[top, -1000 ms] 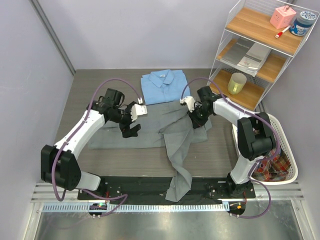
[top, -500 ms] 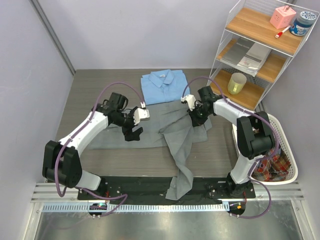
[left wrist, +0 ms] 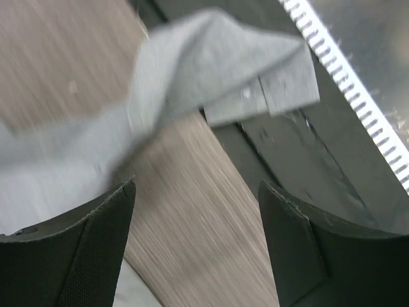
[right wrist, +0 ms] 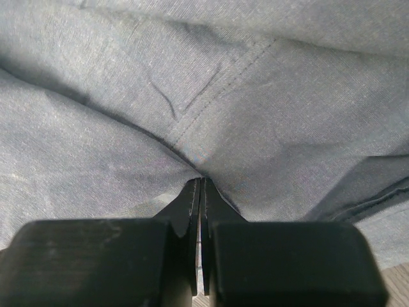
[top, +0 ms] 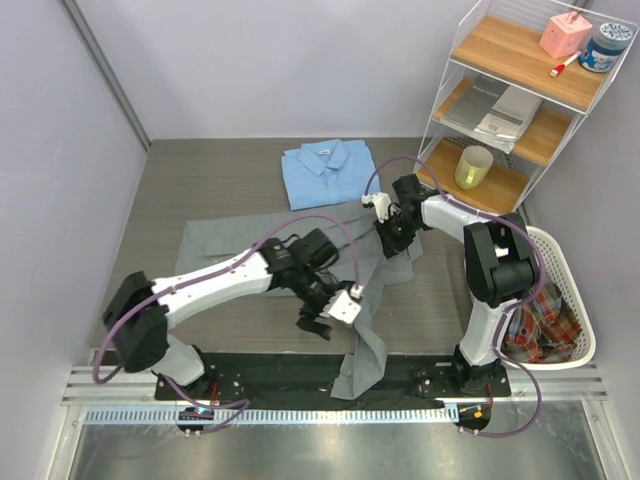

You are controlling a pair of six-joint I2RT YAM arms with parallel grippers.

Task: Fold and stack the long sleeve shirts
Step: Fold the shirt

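Note:
The grey shirt [top: 215, 243] lies spread across the table, one long sleeve [top: 362, 352] trailing over the front edge. The light blue shirt [top: 326, 172] lies folded at the back. My left gripper [top: 325, 318] is open and empty, low over the table just left of the trailing sleeve. In the left wrist view the left gripper [left wrist: 198, 192] has bare wood between its jaws, and the sleeve cuff [left wrist: 255, 77] lies ahead. My right gripper [top: 386, 236] is shut on a pinch of grey shirt cloth [right wrist: 211, 121] near the shirt's right side; its jaws [right wrist: 201, 183] meet with the fabric bunched at their tips.
A black mat [top: 270, 372] and a toothed rail [left wrist: 348, 83] run along the front edge. A wire shelf [top: 500, 110] with a yellow cup [top: 473, 166] stands at the back right. A white basket [top: 570, 320] with plaid cloth stands to the right.
My left arm has swung from the left part of the grey shirt down and right to the front, beside the trailing sleeve, still open. The right gripper has stayed put, holding cloth.

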